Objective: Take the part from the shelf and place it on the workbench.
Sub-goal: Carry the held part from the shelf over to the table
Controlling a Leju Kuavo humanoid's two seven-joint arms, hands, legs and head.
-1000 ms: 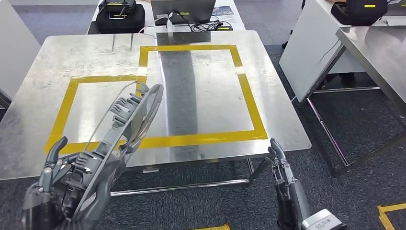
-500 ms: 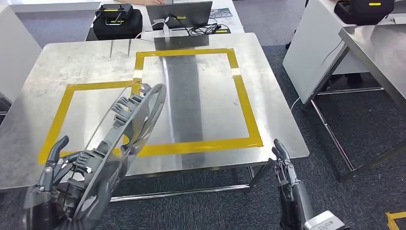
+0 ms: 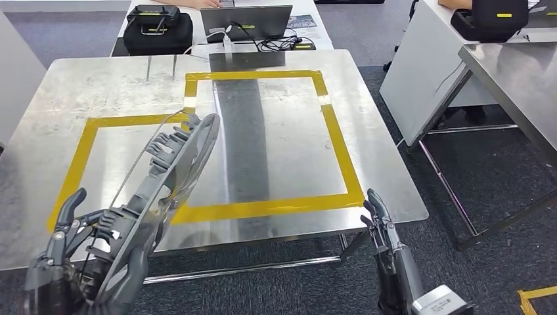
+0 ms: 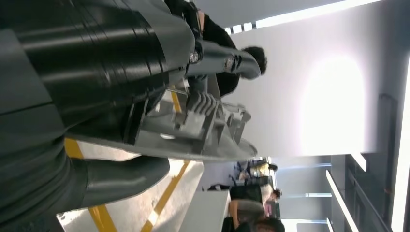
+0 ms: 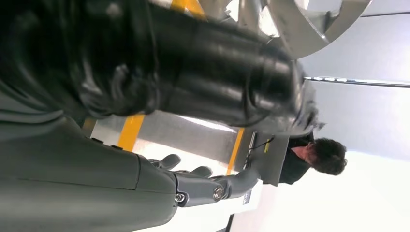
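The robot stands at the near edge of the steel workbench (image 3: 282,138), which carries two rectangles of yellow tape (image 3: 338,141). Its left hand (image 3: 79,259) grasps the part (image 3: 174,167), a long grey curved piece with ribbed clips along it, and holds it up in the air, slanting forward over the near left tape rectangle without touching the surface. The left wrist view shows the same part (image 4: 203,130) close against the dark fingers (image 4: 121,176). The right hand (image 3: 384,230) hangs low just off the front edge of the bench, fingers extended and apart, holding nothing. Beyond the far edge sit a black case (image 3: 157,26) and a laptop (image 3: 246,23) with cables
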